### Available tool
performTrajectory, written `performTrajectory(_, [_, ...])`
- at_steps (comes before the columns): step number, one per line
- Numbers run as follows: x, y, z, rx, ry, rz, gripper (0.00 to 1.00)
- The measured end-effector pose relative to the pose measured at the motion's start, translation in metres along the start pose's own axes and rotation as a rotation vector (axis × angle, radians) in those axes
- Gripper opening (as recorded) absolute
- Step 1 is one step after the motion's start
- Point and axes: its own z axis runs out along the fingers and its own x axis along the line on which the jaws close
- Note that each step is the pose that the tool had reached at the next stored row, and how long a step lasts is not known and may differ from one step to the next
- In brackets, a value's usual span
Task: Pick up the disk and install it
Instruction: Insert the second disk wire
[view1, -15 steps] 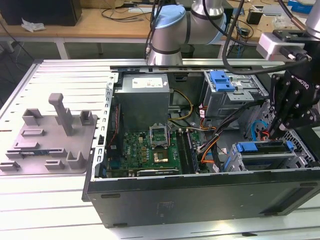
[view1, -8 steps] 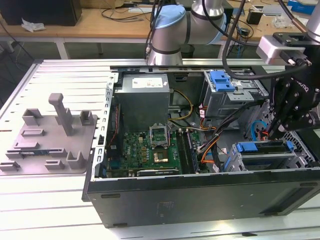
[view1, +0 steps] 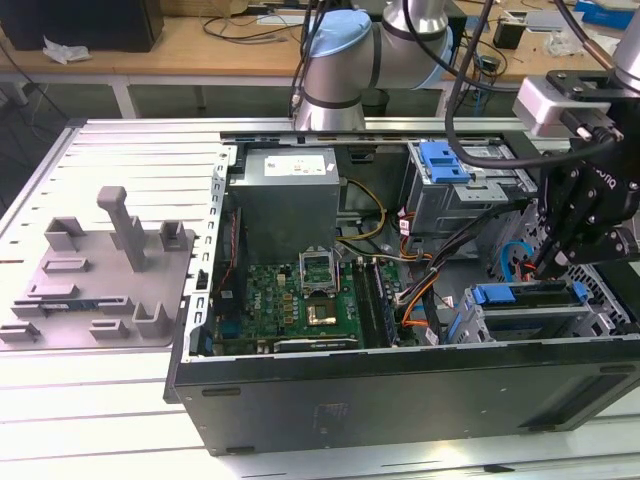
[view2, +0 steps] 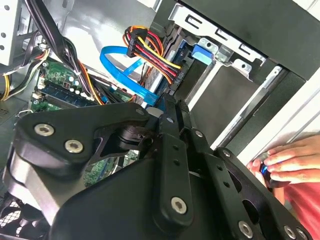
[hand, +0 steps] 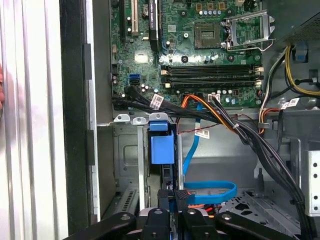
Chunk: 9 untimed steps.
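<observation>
At the exterior view's right, the gripper (view1: 545, 268), fingers together, presses into the drive cage (view1: 530, 310); nearby cables (view1: 425, 285) risk snagging.

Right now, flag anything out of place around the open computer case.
A person's hand sits just outside the computer case in the second wrist view, close to the end effector, which is down at the drive bays. A hand that near the arm is the odd thing. Nothing looks spilled or damaged.

The claw (view1: 548, 262) is matt black metal; the computer case (view1: 400, 395) is dull grey sheet metal, its drive carriers (view1: 528, 294) glossy blue plastic.
</observation>
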Motion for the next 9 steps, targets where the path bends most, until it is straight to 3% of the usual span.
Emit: performTrajectory(9, [0.0001,0.0,0.0003,0.0002,-0.0026,-0.005,0.16])
